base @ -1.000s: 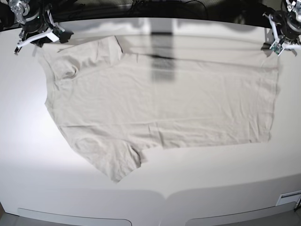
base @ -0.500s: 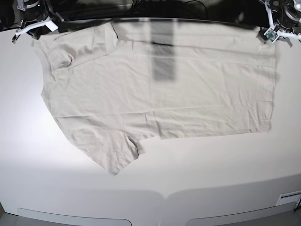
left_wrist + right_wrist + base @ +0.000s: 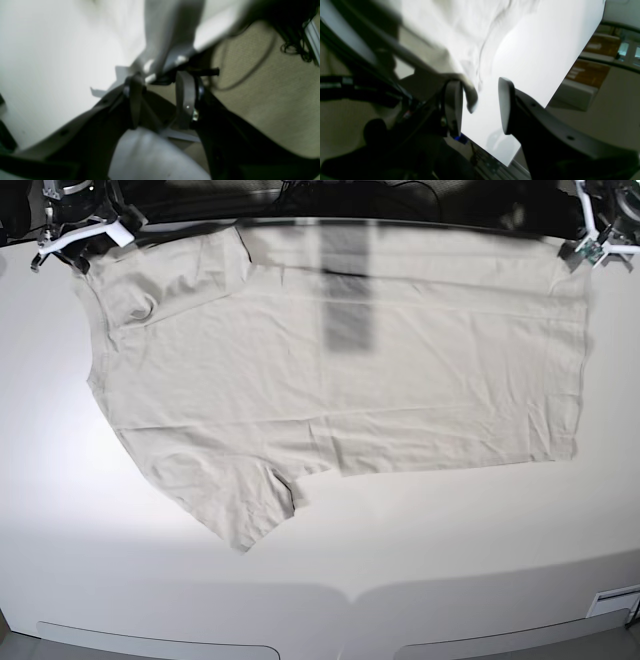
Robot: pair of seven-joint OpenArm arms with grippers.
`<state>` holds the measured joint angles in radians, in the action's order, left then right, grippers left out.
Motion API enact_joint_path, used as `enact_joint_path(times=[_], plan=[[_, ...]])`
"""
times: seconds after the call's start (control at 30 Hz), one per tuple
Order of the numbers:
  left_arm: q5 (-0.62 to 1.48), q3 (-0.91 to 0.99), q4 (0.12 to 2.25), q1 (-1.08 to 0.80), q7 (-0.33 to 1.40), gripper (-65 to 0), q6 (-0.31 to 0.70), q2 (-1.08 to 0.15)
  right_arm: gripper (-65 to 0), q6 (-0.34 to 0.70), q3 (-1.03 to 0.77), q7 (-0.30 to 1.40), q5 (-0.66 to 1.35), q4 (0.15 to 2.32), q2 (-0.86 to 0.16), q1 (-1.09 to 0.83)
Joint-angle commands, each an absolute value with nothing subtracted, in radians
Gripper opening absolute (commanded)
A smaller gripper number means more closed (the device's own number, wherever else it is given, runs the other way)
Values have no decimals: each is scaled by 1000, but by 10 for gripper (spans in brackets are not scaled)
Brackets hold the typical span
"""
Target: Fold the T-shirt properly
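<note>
The pale beige T-shirt (image 3: 340, 390) lies flat across the white table (image 3: 400, 570), its sleeves at the left and its hem at the right. At the far left corner my right gripper (image 3: 80, 235) is open. In the right wrist view its jaws (image 3: 480, 85) stand apart, with a cloth corner (image 3: 470, 100) loose beside one finger (image 3: 453, 107). My left gripper (image 3: 600, 245) is at the far right corner. In the blurred left wrist view its jaws (image 3: 160, 77) also stand apart, and the shirt (image 3: 172, 30) lies just past the tips.
The table's far edge runs right behind both grippers. Beyond it are beige floor and dark cables (image 3: 275, 87). A dark shadow band (image 3: 347, 300) crosses the shirt's upper middle. A small label (image 3: 615, 600) sits at the table's near right corner.
Both grippers were shut on the shirt's far corners and pulled them toward the far edge. Both now stand open, and the shirt lies where it was let go.
</note>
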<state>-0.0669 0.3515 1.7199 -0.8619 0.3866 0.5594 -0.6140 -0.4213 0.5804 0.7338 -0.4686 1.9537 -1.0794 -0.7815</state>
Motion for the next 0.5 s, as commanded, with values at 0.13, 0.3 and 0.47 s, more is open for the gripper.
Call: enact_joint_path(times=[0.13, 0.3, 0.47], plan=[[56, 518, 1817, -926, 289, -435, 596, -629, -410, -467, 575, 706, -479, 2024, -1097, -781], [214, 618, 1852, -894, 230, -435, 596, -630, -410, -470, 573, 636, -367, 2035, -1093, -716], [387, 630, 1812, -753, 238, -435, 596, -630, -410, -430, 574, 632, -180, 2035, -1089, -562]])
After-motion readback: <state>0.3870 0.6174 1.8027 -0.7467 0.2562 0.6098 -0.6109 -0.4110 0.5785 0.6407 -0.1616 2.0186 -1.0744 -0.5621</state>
